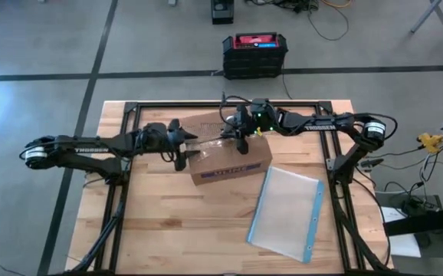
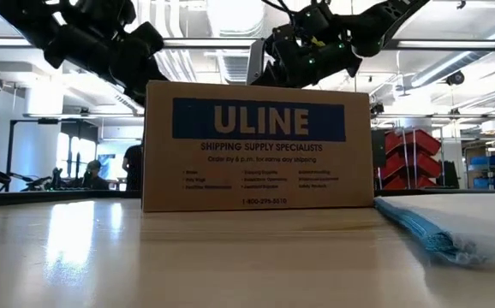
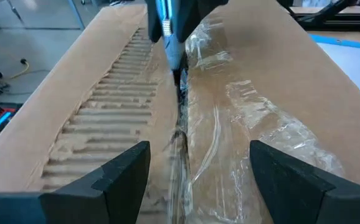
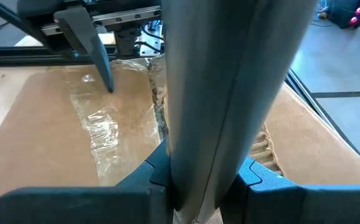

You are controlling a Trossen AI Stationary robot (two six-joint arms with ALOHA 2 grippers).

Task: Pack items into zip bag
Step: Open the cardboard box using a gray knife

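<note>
The clear zip bag (image 1: 287, 213) lies flat on the table toward the right near side, its blue zip strip (image 1: 314, 218) along the right edge. The items are hidden. A brown ULINE box (image 1: 229, 157) stands mid-table, crumpled clear tape (image 3: 255, 118) along its top seam. My left gripper (image 3: 198, 180) is open over the box's left end, one finger on each side of the seam. I cannot tell whether it touches the box. My right gripper (image 4: 198, 186) is over the middle of the box top, shut on a grey bar-shaped tool (image 4: 230, 81) with a blue-and-dark tip (image 3: 170, 43). My right gripper pinches the grey tool's shaft (image 4: 186, 168) between its two fingers, which lie across it. The tool points down from above the box. Its dark tip (image 3: 180, 78) sits in the seam between the top flaps.
Black frame rails (image 1: 129, 115) run around the table's edges. A black case (image 1: 255, 54) stands on the floor beyond the far edge. The wooden table (image 1: 168, 230) is bare to the left of the bag, on the near side of the box.
</note>
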